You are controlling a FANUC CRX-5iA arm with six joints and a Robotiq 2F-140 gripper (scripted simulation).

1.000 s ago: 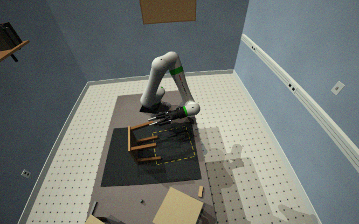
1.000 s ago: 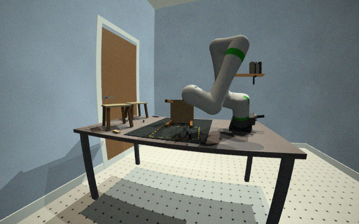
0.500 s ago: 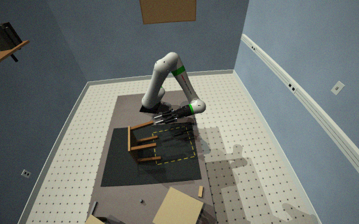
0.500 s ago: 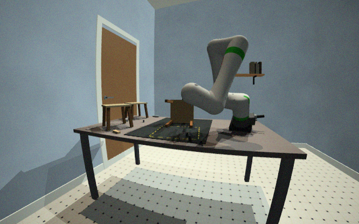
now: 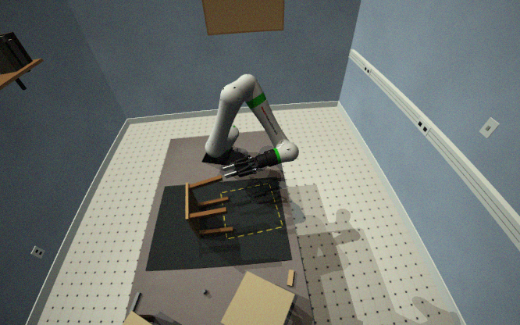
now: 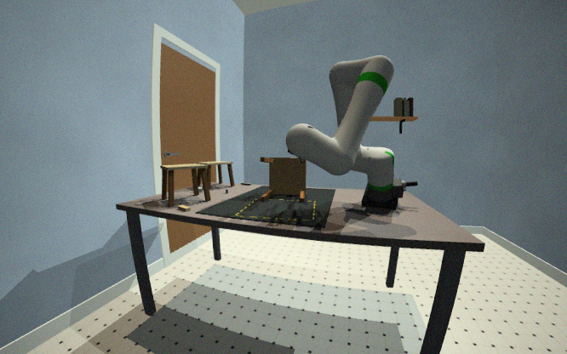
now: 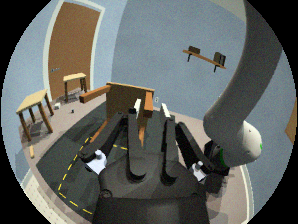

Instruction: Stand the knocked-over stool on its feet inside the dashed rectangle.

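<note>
The knocked-over stool (image 5: 187, 201) (image 6: 287, 175) (image 7: 117, 100) lies on its side on the dark mat (image 5: 169, 256). Its seat stands upright and its four legs point toward the dashed rectangle (image 5: 282, 226) (image 7: 60, 189), with some leg ends at or just over its near line. My gripper (image 5: 226, 171) (image 7: 150, 106) is partly open and holds nothing. Its fingertips are just off the end of the upper leg (image 5: 208, 182) nearest the arm's base; in the wrist view that leg shows beyond the gap between the fingers. The arm hides the gripper in the exterior view.
Two upright stools stand off the mat: a nearer one (image 5: 260, 300) (image 6: 185, 167) (image 7: 35, 102) and another (image 6: 215, 162) (image 7: 75, 77) behind it. A small wooden block (image 5: 290, 277) (image 6: 184, 208) and a small grey piece (image 5: 204, 291) lie on the table.
</note>
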